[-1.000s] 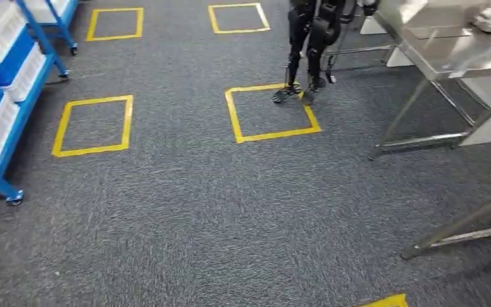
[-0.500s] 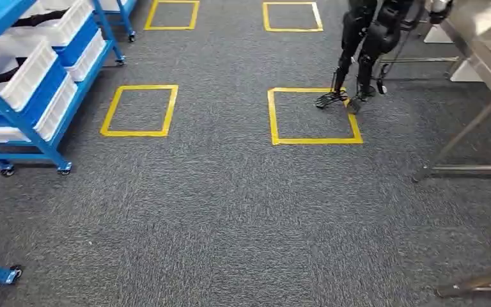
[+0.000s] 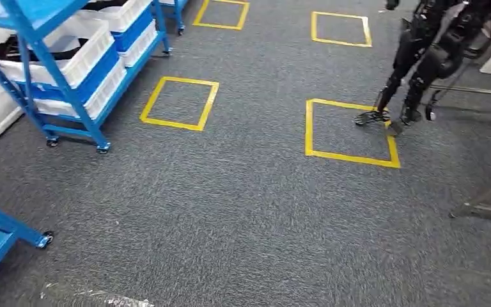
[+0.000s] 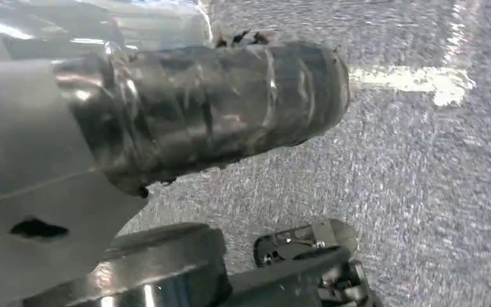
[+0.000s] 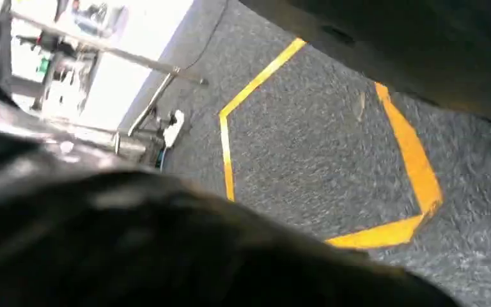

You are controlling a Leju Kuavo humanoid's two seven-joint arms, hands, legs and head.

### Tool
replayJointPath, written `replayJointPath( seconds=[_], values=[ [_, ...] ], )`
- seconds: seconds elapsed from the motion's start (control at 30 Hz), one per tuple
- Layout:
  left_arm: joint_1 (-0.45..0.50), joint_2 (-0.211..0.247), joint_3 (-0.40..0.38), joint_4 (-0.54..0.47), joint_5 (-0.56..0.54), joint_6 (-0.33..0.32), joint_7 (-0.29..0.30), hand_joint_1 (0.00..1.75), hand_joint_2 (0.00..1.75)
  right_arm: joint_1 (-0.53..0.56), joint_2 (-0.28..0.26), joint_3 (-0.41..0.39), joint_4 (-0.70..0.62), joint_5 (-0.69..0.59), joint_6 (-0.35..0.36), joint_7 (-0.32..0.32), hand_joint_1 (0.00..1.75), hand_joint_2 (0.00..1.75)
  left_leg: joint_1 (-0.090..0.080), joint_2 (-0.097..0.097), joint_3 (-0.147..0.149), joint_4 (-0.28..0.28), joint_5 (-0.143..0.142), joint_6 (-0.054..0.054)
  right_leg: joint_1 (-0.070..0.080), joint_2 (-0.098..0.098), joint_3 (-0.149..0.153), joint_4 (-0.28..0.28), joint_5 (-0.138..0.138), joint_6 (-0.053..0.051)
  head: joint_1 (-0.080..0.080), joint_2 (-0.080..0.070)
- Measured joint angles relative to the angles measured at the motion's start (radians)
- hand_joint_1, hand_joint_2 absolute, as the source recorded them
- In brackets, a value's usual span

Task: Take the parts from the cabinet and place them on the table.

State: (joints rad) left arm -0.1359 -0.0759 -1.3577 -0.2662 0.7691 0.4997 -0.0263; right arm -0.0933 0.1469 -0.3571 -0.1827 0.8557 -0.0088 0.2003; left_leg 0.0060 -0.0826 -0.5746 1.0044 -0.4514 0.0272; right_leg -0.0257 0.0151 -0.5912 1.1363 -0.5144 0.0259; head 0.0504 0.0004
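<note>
In the head view the blue wheeled cabinet (image 3: 70,96) stands at the upper left, its shelves holding white bins (image 3: 80,48) with dark parts inside. The left wrist view shows my left hand (image 4: 102,141) close up: a grey cover and a dark thick piece wrapped in shiny film, hanging above the carpet. I cannot tell whether it holds anything. My right hand (image 5: 134,243) is a dark blurred mass in the right wrist view, its fingers unreadable. A worn strip of whitish tape on the carpet shows at the head view's lower left edge.
Grey carpet carries yellow taped squares (image 3: 351,157). Another black legged robot (image 3: 428,57) stands at the upper right by one square. A metal table leg (image 3: 486,198) is at the right edge. A second blue frame with a caster (image 3: 0,227) sits at the lower left.
The camera has swung left: the blue cabinet has come further into view and closer, while the steel tables on the right have slid out of the picture.
</note>
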Motion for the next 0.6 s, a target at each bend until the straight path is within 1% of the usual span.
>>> replayJointPath(
  seconds=[0.03, 0.07, 0.1, 0.13, 0.17, 0.2, 0.23, 0.27, 0.3, 0.33, 0.37, 0.4, 0.43, 0.47, 0.5, 0.53, 0.57, 0.6],
  values=[
    [0.000, 0.000, 0.000, 0.000, 0.000, 0.000, 0.000, 0.00, 0.00, 0.000, 0.000, 0.000, 0.000, 0.001, 0.000, 0.000, 0.00, 0.00, 0.001, -0.013, -0.003, 0.007, -0.003, -0.005, -0.005, 0.036, 0.029, -0.077, 0.027, 0.000, 0.000, 0.000],
    [-0.002, 0.000, 0.000, 0.000, 0.000, 0.000, -0.001, 0.00, 0.00, 0.001, 0.000, 0.001, 0.001, 0.002, 0.000, 0.000, 0.00, 0.00, -0.005, -0.022, -0.013, 0.019, -0.008, -0.013, -0.004, 0.078, 0.036, -0.098, 0.012, 0.001, 0.000, 0.000],
    [-0.003, 0.000, 0.000, 0.000, 0.001, 0.001, -0.002, 0.00, 0.00, 0.001, 0.000, 0.004, 0.001, 0.005, 0.001, 0.000, 0.00, 0.00, -0.001, -0.031, -0.017, 0.018, -0.006, -0.018, -0.004, 0.066, 0.031, -0.092, 0.014, -0.002, -0.001, 0.000],
    [-0.001, 0.000, 0.000, 0.000, 0.002, 0.002, -0.003, 0.00, 0.00, -0.001, 0.001, 0.006, 0.001, 0.008, 0.003, 0.000, 0.00, 0.00, 0.001, -0.040, -0.019, 0.016, -0.003, -0.023, 0.000, 0.057, 0.033, -0.092, 0.013, -0.007, -0.001, 0.000],
    [0.001, 0.000, 0.000, 0.000, 0.005, 0.002, -0.006, 0.00, 0.00, -0.005, 0.001, 0.008, 0.001, 0.011, 0.004, 0.000, 0.00, 0.00, 0.004, -0.053, -0.019, 0.010, 0.001, -0.030, 0.005, 0.049, 0.035, -0.092, 0.014, -0.013, -0.001, 0.000],
    [0.003, 0.001, 0.000, 0.000, 0.008, 0.003, -0.007, 0.00, 0.00, -0.005, 0.002, 0.008, 0.001, 0.013, 0.007, 0.000, 0.00, 0.00, 0.004, -0.062, -0.027, 0.012, 0.000, -0.037, -0.006, 0.032, 0.045, -0.104, 0.021, -0.025, -0.002, 0.000],
    [0.005, 0.001, 0.000, 0.000, 0.009, 0.003, -0.008, 0.00, 0.00, -0.005, 0.001, 0.008, 0.001, 0.013, 0.008, 0.001, 0.00, 0.00, 0.001, -0.006, -0.031, 0.033, -0.015, -0.038, -0.003, 0.018, 0.052, -0.109, 0.023, -0.030, -0.001, 0.000],
    [0.005, 0.001, 0.000, 0.000, 0.010, 0.004, -0.008, 0.00, 0.00, -0.002, 0.001, 0.009, 0.001, 0.013, 0.010, 0.001, 0.00, 0.00, -0.001, 0.039, -0.056, 0.083, -0.046, -0.042, -0.001, 0.008, 0.053, -0.111, 0.024, -0.034, -0.006, 0.000],
    [0.003, 0.001, 0.000, 0.000, 0.012, 0.004, -0.008, 0.00, 0.00, 0.000, 0.001, 0.009, 0.001, 0.014, 0.013, 0.001, 0.00, 0.00, 0.001, 0.058, -0.093, 0.159, -0.082, -0.045, 0.004, -0.009, 0.053, -0.110, 0.022, -0.040, -0.005, 0.000],
    [0.002, 0.001, 0.000, 0.000, 0.014, 0.004, -0.008, 0.00, 0.00, 0.002, 0.001, 0.011, 0.001, 0.016, 0.016, 0.000, 0.00, 0.00, 0.002, 0.066, -0.131, 0.234, -0.112, -0.048, 0.007, -0.024, 0.053, -0.109, 0.021, -0.042, -0.005, 0.000],
    [0.001, 0.001, 0.000, 0.000, 0.021, 0.005, -0.009, 0.00, 0.00, 0.002, 0.001, 0.015, 0.001, 0.021, 0.018, 0.000, 0.00, 0.00, 0.003, 0.068, -0.161, 0.292, -0.127, -0.049, 0.009, -0.041, 0.053, -0.108, 0.018, -0.045, -0.005, 0.000],
    [0.002, 0.001, 0.000, 0.000, 0.026, 0.006, -0.011, 0.00, 0.00, 0.002, 0.001, 0.018, 0.001, 0.028, 0.020, 0.000, 0.00, 0.00, 0.003, 0.070, -0.169, 0.306, -0.121, -0.049, 0.010, -0.053, 0.054, -0.107, 0.016, -0.046, -0.005, 0.000],
    [0.004, 0.003, 0.000, 0.000, 0.033, 0.006, -0.016, 0.00, 0.00, 0.002, 0.001, 0.022, 0.001, 0.032, 0.021, 0.000, 0.00, 0.00, 0.003, 0.072, -0.154, 0.275, -0.093, -0.048, 0.011, -0.065, 0.056, -0.107, 0.014, -0.046, -0.005, 0.000],
    [0.006, 0.010, 0.000, 0.000, 0.040, 0.005, -0.023, 0.00, 0.00, 0.001, 0.001, 0.026, 0.001, 0.034, 0.025, 0.000, 0.00, 0.00, 0.003, 0.077, -0.116, 0.203, -0.050, -0.045, 0.012, -0.077, 0.059, -0.107, 0.011, -0.046, -0.005, 0.000],
    [0.006, 0.016, 0.000, 0.000, 0.043, 0.003, -0.028, 0.00, 0.00, 0.001, 0.001, 0.029, 0.001, 0.035, 0.027, 0.000, 0.00, 0.00, 0.002, 0.092, -0.069, 0.116, -0.009, -0.040, 0.013, -0.088, 0.064, -0.107, 0.007, -0.044, -0.005, 0.000],
    [0.005, 0.020, 0.001, 0.000, 0.046, 0.001, -0.033, 0.00, 0.00, 0.000, 0.001, 0.032, 0.001, 0.038, 0.030, -0.001, 0.00, 0.00, -0.004, 0.142, -0.029, 0.043, 0.008, -0.032, 0.015, -0.094, 0.069, -0.107, 0.004, -0.041, -0.005, 0.000],
    [0.002, 0.025, 0.001, 0.000, 0.051, -0.002, -0.038, 0.00, 0.00, 0.000, 0.001, 0.034, 0.001, 0.042, 0.033, -0.003, 0.00, 0.00, -0.021, 0.166, -0.015, 0.020, -0.005, -0.026, 0.024, -0.104, 0.070, -0.105, -0.002, -0.033, -0.005, 0.000],
    [0.000, 0.026, 0.002, 0.000, 0.053, -0.002, -0.040, 0.00, 0.00, 0.000, 0.001, 0.036, 0.001, 0.048, 0.035, -0.003, 0.00, 0.00, -0.019, 0.151, -0.020, 0.021, -0.001, -0.019, 0.023, -0.112, 0.071, -0.108, -0.002, -0.031, -0.003, 0.000]
  ],
)
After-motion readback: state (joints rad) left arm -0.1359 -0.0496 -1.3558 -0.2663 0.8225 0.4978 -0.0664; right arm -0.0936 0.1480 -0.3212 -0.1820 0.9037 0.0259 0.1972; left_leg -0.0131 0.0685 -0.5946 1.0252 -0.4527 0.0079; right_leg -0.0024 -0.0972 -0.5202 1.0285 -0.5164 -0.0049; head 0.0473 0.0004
